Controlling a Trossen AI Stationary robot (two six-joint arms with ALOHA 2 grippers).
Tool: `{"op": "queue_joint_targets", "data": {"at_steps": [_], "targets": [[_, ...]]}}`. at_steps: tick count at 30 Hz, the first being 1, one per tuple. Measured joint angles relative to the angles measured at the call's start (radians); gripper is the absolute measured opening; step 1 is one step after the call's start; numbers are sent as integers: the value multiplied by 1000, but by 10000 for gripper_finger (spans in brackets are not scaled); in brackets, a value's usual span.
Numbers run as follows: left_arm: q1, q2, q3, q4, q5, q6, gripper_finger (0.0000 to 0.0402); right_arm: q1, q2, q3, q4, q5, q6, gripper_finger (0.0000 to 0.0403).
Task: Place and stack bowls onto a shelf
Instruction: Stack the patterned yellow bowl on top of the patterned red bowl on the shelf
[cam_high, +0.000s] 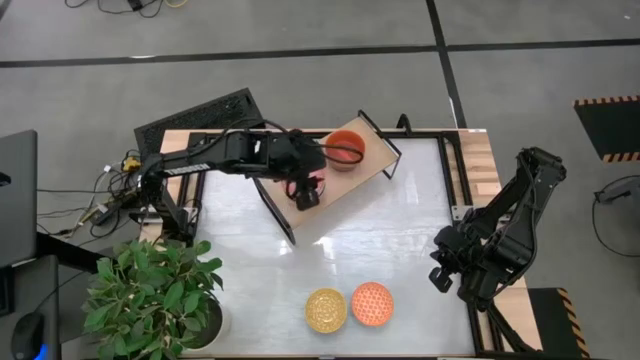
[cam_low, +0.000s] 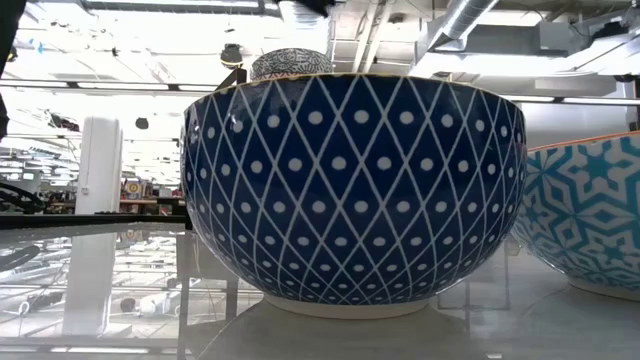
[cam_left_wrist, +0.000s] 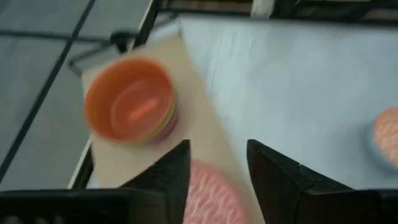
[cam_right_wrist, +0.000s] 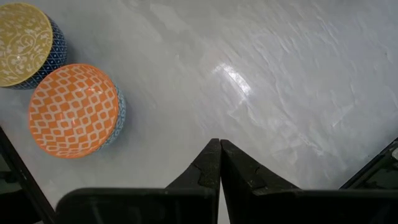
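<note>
Over the shelf (cam_high: 340, 195), near its middle, the left gripper (cam_high: 308, 190) is held with its fingers (cam_left_wrist: 171, 177) spread, and a pink patterned bowl (cam_left_wrist: 208, 196) is seen directly below and between them in the left wrist view. That bowl is not gripped but resting on the board; no contact with the fingers is shown. A red-orange bowl (cam_high: 345, 148) is already stacked on the shelf's far end, with a purple rim visible beneath it in the left wrist view. The step in hand is judged to be the placing of the pink bowl on the shelf. Two bowls are still left on the white tabletop (cam_high: 400, 250) at the near edge: a yellow patterned bowl (cam_high: 326, 310) and an orange patterned bowl (cam_high: 372, 303), touching or nearly so. The right gripper (cam_high: 440, 275) is parked at the table's right side, fingers pressed together, nothing held. Next, one of the near bowls is likely to be fetched, which calls for a rim grip and a clean lift to the shelf. The low view is blocked by the blue-and-white outsides of two bowls, and the pink bowl is hidden under the arm in the high view.
</note>
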Motion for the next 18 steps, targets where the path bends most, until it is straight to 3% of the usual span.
{"op": "queue_joint_targets", "data": {"at_steps": [5,9,12,18], "targets": [[-37,0,-33,83,0,-1,104,0,0,0,0,0,0,33],[-82,-1,-33,87,94,10,80,0,0,0,0,6,0,33],[-113,-1,-33,79,168,-21,76,0,0,0,0,29,-3,33],[-210,0,-34,66,202,-48,95,0,0,0,35,38,-96,34]]}}
